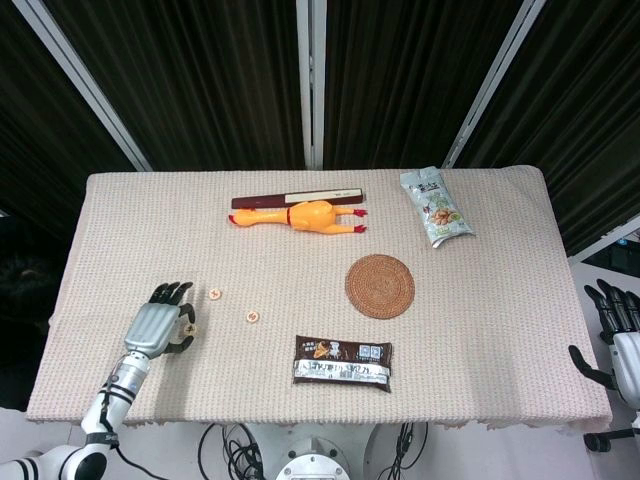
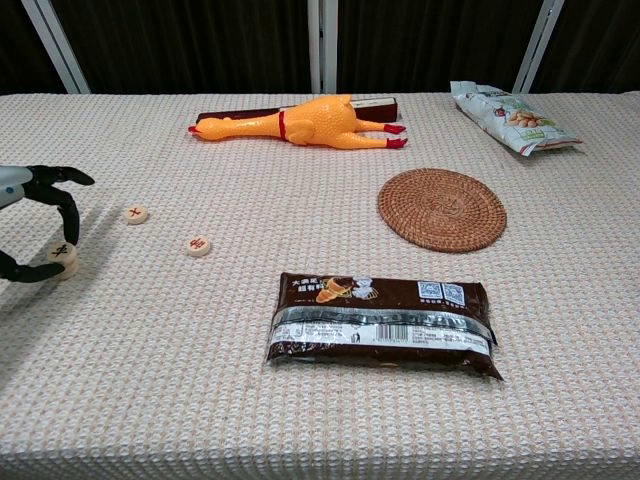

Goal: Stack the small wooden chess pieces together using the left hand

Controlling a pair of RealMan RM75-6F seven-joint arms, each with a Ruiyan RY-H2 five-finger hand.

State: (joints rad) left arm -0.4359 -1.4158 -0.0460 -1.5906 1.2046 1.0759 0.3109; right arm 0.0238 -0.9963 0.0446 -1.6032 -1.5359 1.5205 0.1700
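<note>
Overhead, the left hand (image 1: 158,325) pinches a small round wooden chess piece (image 1: 189,327) on the table's left part; two loose pieces (image 1: 215,294) (image 1: 253,317) lie apart. Right hand (image 1: 615,330) idles off-table, fingers spread, empty. Chest view: the pinched piece (image 2: 62,252) seemingly tops another disc; stacking partly done, two remain.
</note>
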